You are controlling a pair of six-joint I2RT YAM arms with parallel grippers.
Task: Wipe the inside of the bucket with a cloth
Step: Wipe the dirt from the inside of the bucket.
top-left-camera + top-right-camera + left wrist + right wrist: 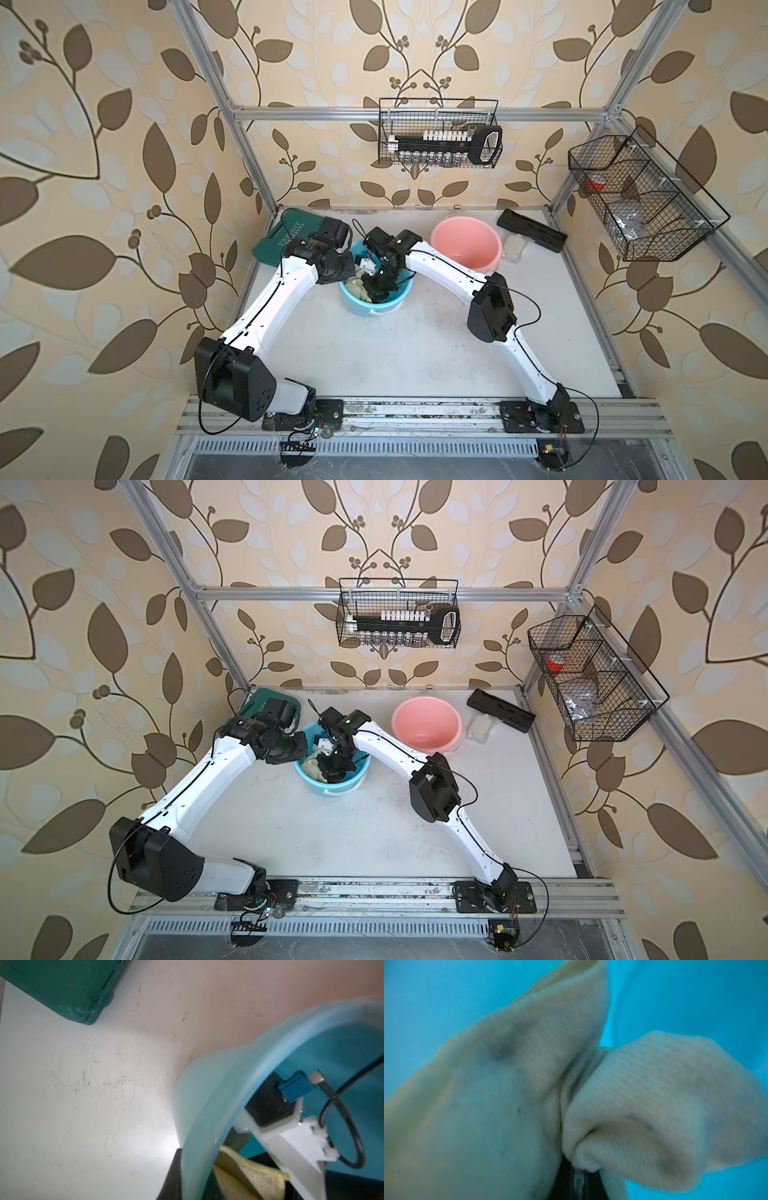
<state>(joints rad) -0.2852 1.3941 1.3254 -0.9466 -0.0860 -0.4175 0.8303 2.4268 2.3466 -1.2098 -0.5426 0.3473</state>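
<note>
The blue bucket (370,309) stands on the table (415,353), left of the middle and a bit far back. The cloth (353,289) is inside it, bunched up on the left side.

The left claw (193,1184) is clenched on the bucket's left rim, one finger outside the wall and one inside. The right claw (376,293) reaches down into the bucket and is pinched tight on the cloth. Both arms lean over the bucket, so in both top views they hide a lot of its inside.

A green case (278,237) lies just behind the left arm. A pink bucket (465,249) stands to the right of the blue one, near it. Farther right lies a flat black tray (532,230), with a small see-through packet (515,247) beside it.

The table is white with many little dark scuffs. The walls have beige paper with brown leaves, and silver metal bars make a frame. A wire basket (436,133) full of tool bits hangs on the far bar. Another wire basket (648,199) hangs on the right, with a red roll of tape (596,183) in it.

Only the right wrist view shows the cloth (508,1084) close up: woven, pale yellow, with dark smudges, and blue wall all around. Only the left wrist view shows the rim (207,1095) squeezed by the claw and a yellow corner of cloth (249,1172) just inside.
</note>
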